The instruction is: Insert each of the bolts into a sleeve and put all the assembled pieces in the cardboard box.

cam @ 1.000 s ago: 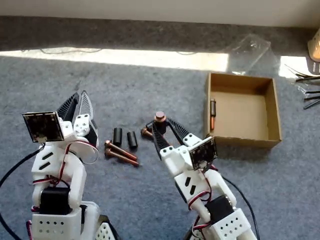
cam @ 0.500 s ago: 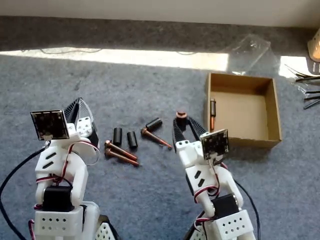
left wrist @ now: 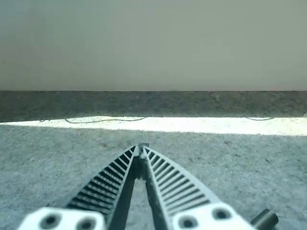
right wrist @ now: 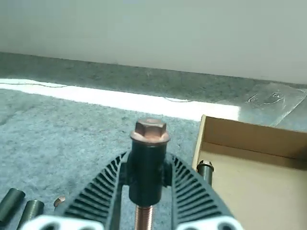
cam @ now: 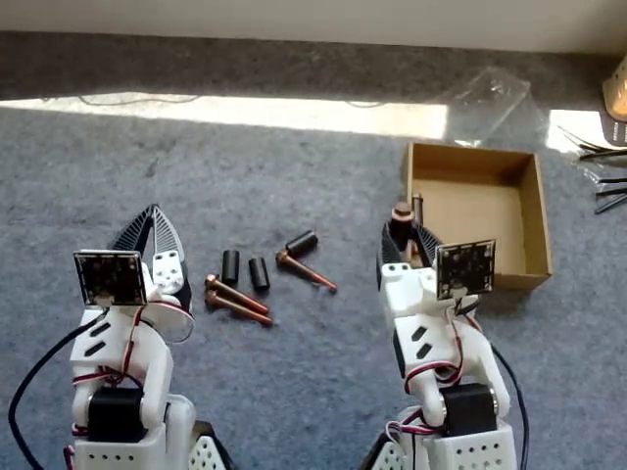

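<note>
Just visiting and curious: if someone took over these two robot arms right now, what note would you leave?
Left tool: shut, empty, over the carpet.
Right tool: shut on a sleeved bolt, held upright at the cardboard box's edge.
Done: one assembled piece lies in the box.
Left: box the held one, then pair and box three bolts and three sleeves on the carpet.

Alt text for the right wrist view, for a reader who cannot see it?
The right gripper is shut on an assembled bolt and sleeve, the copper bolt head showing at the sleeve's far end. Nearby stands the open cardboard box with another assembled piece inside, and two loose sleeves lie on the grey carpet.
</note>
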Action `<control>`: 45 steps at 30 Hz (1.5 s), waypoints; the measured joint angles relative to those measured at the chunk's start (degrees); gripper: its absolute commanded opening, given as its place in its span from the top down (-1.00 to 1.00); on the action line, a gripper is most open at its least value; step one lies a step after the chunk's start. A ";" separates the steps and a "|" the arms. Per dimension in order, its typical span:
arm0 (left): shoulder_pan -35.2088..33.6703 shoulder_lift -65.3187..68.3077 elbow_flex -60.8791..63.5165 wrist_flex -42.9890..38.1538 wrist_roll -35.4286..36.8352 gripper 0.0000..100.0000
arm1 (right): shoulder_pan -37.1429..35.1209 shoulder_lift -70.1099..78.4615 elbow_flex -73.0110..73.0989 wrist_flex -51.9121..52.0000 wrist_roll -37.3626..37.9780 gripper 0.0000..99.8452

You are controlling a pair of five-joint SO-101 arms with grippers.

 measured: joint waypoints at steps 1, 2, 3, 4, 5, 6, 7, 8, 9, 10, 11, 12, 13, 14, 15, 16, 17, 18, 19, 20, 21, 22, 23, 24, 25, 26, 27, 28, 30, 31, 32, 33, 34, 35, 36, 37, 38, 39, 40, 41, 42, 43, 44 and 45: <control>0.00 0.00 0.00 0.00 0.00 0.99 | 0.18 0.00 -1.49 0.70 0.00 0.98; 0.00 -0.35 0.18 0.00 -0.09 0.99 | 0.18 0.44 -2.81 1.49 1.14 0.98; 0.00 -0.70 0.53 0.00 -0.09 0.99 | 0.09 1.41 -4.31 2.29 2.37 0.98; 0.00 -0.09 0.53 0.00 -0.09 0.99 | 0.09 2.99 -5.80 3.08 3.43 0.98; 0.00 -0.18 0.62 0.00 -0.09 0.99 | 0.09 5.01 -7.65 3.87 4.40 0.98; 0.00 -0.44 0.62 0.00 -0.09 0.99 | 0.18 7.47 -9.58 4.57 5.10 0.98; 0.00 -0.53 0.88 0.00 -0.09 0.99 | 0.53 10.11 -11.60 4.84 5.45 0.98; 0.00 -0.70 1.41 0.00 0.00 0.99 | 1.05 13.36 -13.63 4.84 5.71 0.98; 0.00 -0.53 2.02 0.00 0.00 0.99 | 1.93 16.62 -15.82 4.84 5.98 0.98; 0.00 -0.53 2.90 0.00 -0.09 0.99 | 2.99 20.22 -17.93 4.84 5.98 0.98; 0.00 -0.53 3.96 0.00 -0.09 0.99 | 4.48 24.00 -20.04 4.84 5.98 0.98; 0.00 -0.53 4.92 0.00 -0.09 0.99 | 5.71 28.13 -22.07 4.84 5.98 0.98; 0.00 -0.53 5.98 0.00 -0.09 0.99 | 6.86 32.35 -24.09 4.84 6.07 0.98; 0.00 -0.53 6.77 0.00 -0.09 0.99 | 8.00 36.40 -26.20 4.84 6.07 0.98; 0.00 -0.53 7.47 0.00 -0.09 0.99 | 8.97 40.62 -28.31 4.84 6.07 0.98; 0.00 -0.44 7.82 0.00 -0.09 0.99 | 9.93 44.66 -30.42 4.84 6.07 0.98; 0.00 -0.44 8.18 0.00 -0.09 0.99 | 10.64 48.62 -32.44 4.84 6.15 0.98; 0.00 -0.44 8.26 0.00 -0.09 0.99 | 11.34 52.66 -34.55 4.84 6.15 0.98; 0.00 -0.44 8.53 0.00 0.00 0.99 | 11.96 56.62 -36.40 4.84 6.15 0.98; 0.00 -0.44 8.62 0.00 -0.09 0.99 | 12.48 60.40 -38.15 4.84 6.15 0.98; 0.00 -0.44 9.05 0.00 -0.09 0.99 | 13.01 64.00 -39.74 4.84 6.15 0.98; 0.00 -0.44 9.58 0.00 -0.09 0.99 | 13.54 67.52 -41.41 4.84 6.15 0.98; 0.00 -0.44 10.02 0.00 -0.09 0.99 | 14.15 71.12 -43.16 4.84 6.15 0.98; 0.00 -0.44 10.20 0.00 -0.09 0.99 | 14.77 74.73 -45.01 4.84 6.15 0.98; 0.00 -0.44 10.20 0.00 -0.09 0.99 | 15.30 77.98 -46.68 4.84 6.15 0.98; 0.00 -0.44 10.20 0.00 -0.09 0.99 | 15.91 81.32 -48.35 4.84 6.15 0.98; 0.00 -0.44 10.29 0.00 -0.09 0.99 | 16.44 84.48 -50.11 4.84 6.15 0.98; 0.00 -0.44 10.37 0.00 -0.09 0.99 | 16.88 87.47 -51.60 4.84 6.15 0.98; 0.00 -0.44 10.37 0.00 -0.09 0.99 | 17.58 93.01 -54.42 4.84 6.15 0.98; 0.00 -0.44 10.37 0.00 -0.09 0.99 | 17.67 95.47 -55.56 4.84 6.15 0.98; 0.00 -0.44 10.37 0.00 -0.09 0.99 | 17.85 97.85 -56.53 4.84 6.15 0.98; 0.00 -0.44 10.37 0.00 -0.09 0.99 | 17.85 99.78 -57.58 4.84 6.15 0.98; 0.00 -0.44 10.37 0.00 -0.09 0.99 | 17.85 101.45 -58.29 4.84 6.15 0.98; 0.00 -0.44 10.37 0.00 -0.09 0.99 | 17.76 102.51 -58.81 4.84 6.15 0.98; 0.00 -0.44 10.37 0.00 -0.09 0.99 | 17.67 103.38 -59.34 4.84 6.15 0.98; 0.00 -0.44 10.37 0.00 -0.09 0.99 | 17.58 104.00 -59.78 4.84 6.15 0.98; 0.00 -0.44 10.37 0.00 -0.09 0.99 | 17.58 104.26 -59.96 4.84 6.15 0.98; 0.00 -0.44 10.37 0.00 -0.09 0.99 | 17.58 104.53 -59.96 4.84 6.15 0.98; 0.00 -0.44 10.37 0.00 -0.09 0.99 | 17.58 104.79 -59.96 4.84 6.15 0.98; 0.00 -0.44 10.37 0.00 -0.09 0.99 | 17.58 104.88 -59.96 4.84 6.15 0.98; 0.00 -0.44 10.37 0.00 -0.09 0.99 | 17.58 104.97 -59.96 4.84 6.15 0.98; 0.00 -0.44 10.37 0.00 -0.09 0.99 | 17.58 104.97 -59.96 4.84 6.15 0.98; 0.00 -0.44 10.37 0.00 -0.09 0.99 | 17.58 104.97 -59.96 4.84 6.15 0.98; 0.00 -0.44 10.73 0.00 -0.09 0.99 | 17.58 104.97 -59.96 4.84 6.15 0.96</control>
